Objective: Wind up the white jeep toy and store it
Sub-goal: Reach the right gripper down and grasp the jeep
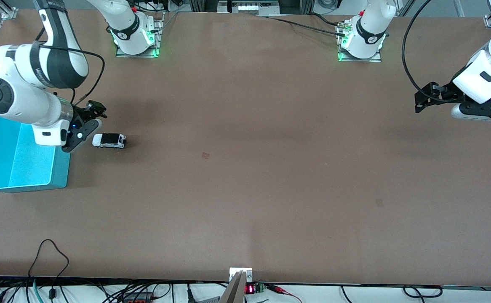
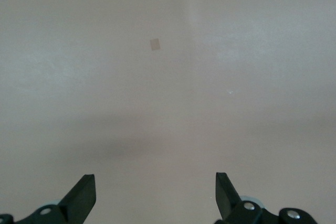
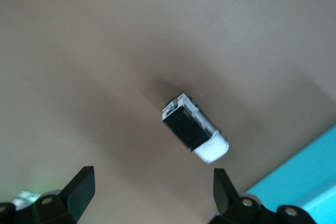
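We look first at the right gripper (image 1: 86, 122), a black two-finger claw on a white arm, and we see it up in the air just beside the little car, near the edge of the bin. In the right wrist view its two black fingertips (image 3: 81, 188) stand wide apart, and nothing is between them. The small white jeep toy with a black ribbed roof and dark wheels (image 1: 109, 140) sits on its wheels on the flat brown table (image 1: 245, 176), and nothing is touching it. In the right wrist view the white jeep toy (image 3: 195, 128) shows a little way off from the spread fingers, with its black roof facing up at us. Just beside the jeep, toward the right arm's end of the table, stands the big turquoise plastic bin with a box shape (image 1: 60, 168). We see nothing inside the part of the bin that shows, and the right arm covers one corner of it. The left gripper (image 1: 423, 101), also black with two fingers, hangs over the table at the left arm's end, well apart from the jeep and the bin, and that arm waits. In the left wrist view its fingertips (image 2: 84, 195) are spread wide too, with only bare brown table under them.
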You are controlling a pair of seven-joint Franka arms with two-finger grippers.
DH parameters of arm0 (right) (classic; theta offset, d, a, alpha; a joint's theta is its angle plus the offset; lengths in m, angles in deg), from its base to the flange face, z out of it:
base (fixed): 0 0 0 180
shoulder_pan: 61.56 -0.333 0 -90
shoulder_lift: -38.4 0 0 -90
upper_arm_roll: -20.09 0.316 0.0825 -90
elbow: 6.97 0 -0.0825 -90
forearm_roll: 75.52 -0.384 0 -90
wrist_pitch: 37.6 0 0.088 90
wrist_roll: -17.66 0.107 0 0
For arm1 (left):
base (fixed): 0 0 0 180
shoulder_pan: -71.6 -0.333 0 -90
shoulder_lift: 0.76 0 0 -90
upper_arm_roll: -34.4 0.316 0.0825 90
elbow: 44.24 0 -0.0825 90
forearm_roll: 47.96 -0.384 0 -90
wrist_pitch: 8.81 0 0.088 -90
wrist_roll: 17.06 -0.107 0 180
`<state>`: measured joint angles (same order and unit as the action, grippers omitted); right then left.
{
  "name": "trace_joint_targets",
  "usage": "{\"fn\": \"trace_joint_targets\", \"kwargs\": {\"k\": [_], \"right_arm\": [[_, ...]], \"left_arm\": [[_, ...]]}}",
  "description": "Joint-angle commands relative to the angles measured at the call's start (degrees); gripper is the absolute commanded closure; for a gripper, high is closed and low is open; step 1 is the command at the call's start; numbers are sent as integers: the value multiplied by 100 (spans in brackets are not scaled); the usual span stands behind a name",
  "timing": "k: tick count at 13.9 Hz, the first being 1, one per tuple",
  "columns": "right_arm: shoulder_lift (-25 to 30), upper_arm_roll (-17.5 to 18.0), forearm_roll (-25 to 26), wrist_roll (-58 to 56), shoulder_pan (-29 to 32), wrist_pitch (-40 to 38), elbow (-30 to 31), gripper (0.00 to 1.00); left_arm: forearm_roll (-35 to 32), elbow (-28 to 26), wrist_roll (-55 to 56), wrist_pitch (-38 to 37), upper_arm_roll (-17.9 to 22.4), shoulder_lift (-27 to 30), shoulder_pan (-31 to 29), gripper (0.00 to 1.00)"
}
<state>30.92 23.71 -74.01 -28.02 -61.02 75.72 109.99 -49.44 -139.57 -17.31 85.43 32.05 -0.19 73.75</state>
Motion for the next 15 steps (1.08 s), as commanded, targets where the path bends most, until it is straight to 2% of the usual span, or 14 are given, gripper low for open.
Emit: {"fn": "trace_joint_targets", "kwargs": {"k": [1,4,10,15], "right_arm": [[283,8,69,-1359,235,1214,975,0],[177,8,60,-2506,386,2350,1574,0],[-358,8,60,-3455,412,3774,2049,0],[-807,17,60,-3922,596,4584,2199,0]], "left_arm": [[69,-65,34,-46,-1,101,31,0],[69,-65,34,-55,-2,110,31,0],[52,-56,-53,-116,-10,110,31,0],[61,-56,-2,-125,-28,110,31,0]]}}
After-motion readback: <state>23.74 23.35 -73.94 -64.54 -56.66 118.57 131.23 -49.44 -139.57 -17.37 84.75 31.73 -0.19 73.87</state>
